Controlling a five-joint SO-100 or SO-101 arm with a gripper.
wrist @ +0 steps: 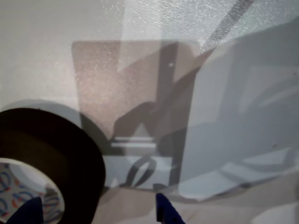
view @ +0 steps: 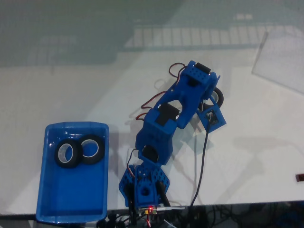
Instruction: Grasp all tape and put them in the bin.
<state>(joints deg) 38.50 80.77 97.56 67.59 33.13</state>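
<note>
In the fixed view, two black tape rolls with white cores (view: pixel 58 156) (view: pixel 100 151) lie side by side in the far end of the bright blue bin (view: pixel 71 190). A third tape roll (view: pixel 220 95) peeks out from under the arm's head at the upper right, on the white table. My gripper (view: pixel 214 102) hangs right over it. In the wrist view this roll (wrist: pixel 60 149) sits at the lower left, its core printed. My gripper (wrist: pixel 96 212) is open: one blue fingertip (wrist: pixel 28 212) is inside the core, the other (wrist: pixel 166 212) stands outside, apart from the roll.
A clear plastic sheet (view: pixel 280 59) lies on the table at the upper right. The arm's base (view: pixel 145 187) and its cables stand at the front edge, right of the bin. A small dark object (view: pixel 300 177) sits at the right edge.
</note>
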